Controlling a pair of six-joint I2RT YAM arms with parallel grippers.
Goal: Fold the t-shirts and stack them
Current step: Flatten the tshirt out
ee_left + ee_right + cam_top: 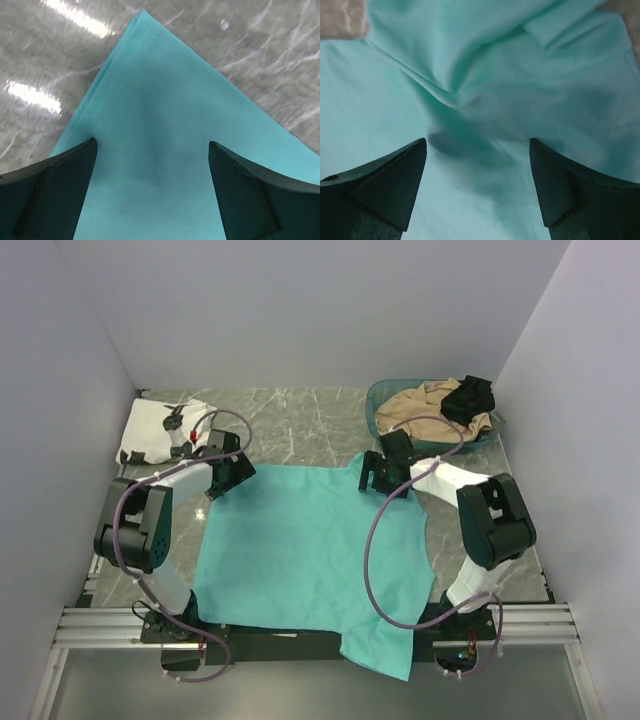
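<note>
On the grey marbled table (300, 415), seen from above, the white t-shirt (160, 430) with black printed figures lies in a compact bundle at about 10 o'clock, close to the left wall and apart from the other cloth. Just to its right the left arm (140, 525) reaches forward. Its jaws stand spread wide, released and holding nothing, over the 11 o'clock corner of the teal t-shirt (310, 550). The left wrist camera shows that corner, with its stitched hem, pointing toward 12 o'clock between the two parted jaws, with bare table on either side. Whether the jaws touch the cloth cannot be told. The teal t-shirt lies spread flat across the middle of the table, lightly wrinkled, and its 5 o'clock end runs past the near table edge and over the metal rail (110, 625). At the shirt's 1 o'clock corner the right arm (495, 520) holds its jaws apart as well, gripping nothing. The right wrist camera shows them above creased teal fabric, with a ridge of cloth running between them. Farther right, at about 2 o'clock on the table, sits a translucent teal basket (378, 405) holding a tan garment (420, 405), with a small black garment (470, 398) on top at its right end.
</note>
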